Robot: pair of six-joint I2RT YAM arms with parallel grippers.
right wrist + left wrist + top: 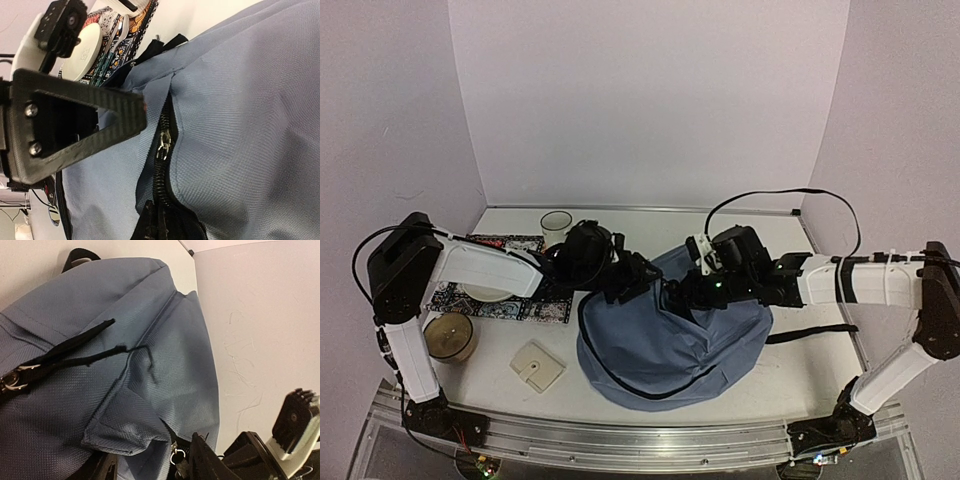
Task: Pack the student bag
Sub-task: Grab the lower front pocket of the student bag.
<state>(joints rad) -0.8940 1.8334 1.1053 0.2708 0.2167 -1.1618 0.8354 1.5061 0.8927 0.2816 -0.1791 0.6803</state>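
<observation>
We note the bag (pixel 670 345) with its zip partly undone. The plate (pixel 482 293) and tub (pixel 448 335) at its nine o'clock lie unpacked. Left gripper (pixel 152 467) fingers apart; right gripper (pixel 680 292) pinched closed.

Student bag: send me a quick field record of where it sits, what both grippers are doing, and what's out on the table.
bag: student bag slumped on the table, centre right
zipper: zipper pull on its track, dark gap below it
left: left gripper open at the bag's upper left edge, holding nothing
right: right gripper shut at the bag's top edge by the zipper; grip on fabric unclear
outside bag: white cup, patterned mat with plate, round tan container, cream square item
</observation>
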